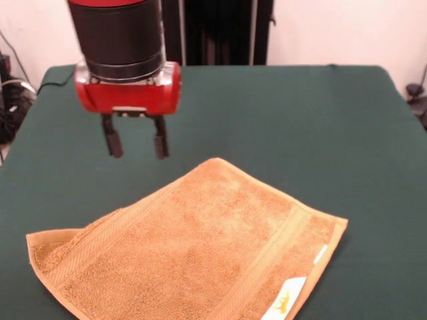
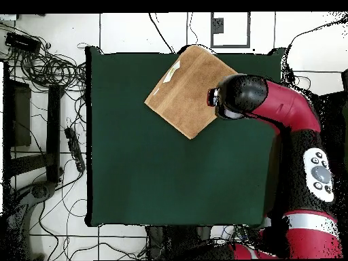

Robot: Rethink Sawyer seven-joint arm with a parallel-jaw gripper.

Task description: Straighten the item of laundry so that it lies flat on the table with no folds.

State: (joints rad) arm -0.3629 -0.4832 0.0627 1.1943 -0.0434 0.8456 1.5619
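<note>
The item of laundry [image 1: 200, 247] is an orange-tan terry towel lying turned like a diamond near the front edge of the green table [image 1: 300, 127]. Its white label with a yellow mark [image 1: 285, 300] lies at the lower right border. The left corner [image 1: 41, 248] is turned up in a fold, and the picture's bottom edge cuts off the towel's near part. My gripper [image 1: 135, 143] hangs open just beyond the towel's far left side, with nothing between its black fingers [image 1: 112, 141]. In the overhead view the towel [image 2: 185, 92] lies at the table's [image 2: 170, 170] top edge, and the arm's head [image 2: 234, 95] covers its right corner and hides the gripper.
A black cable [image 1: 57, 80] runs off the table's far left corner. Dark stand posts [image 1: 220, 30] rise behind the table. Tangled cables and gear [image 2: 47, 75] lie on the floor left of the table in the overhead view. The red arm [image 2: 299, 136] reaches along the table's right side.
</note>
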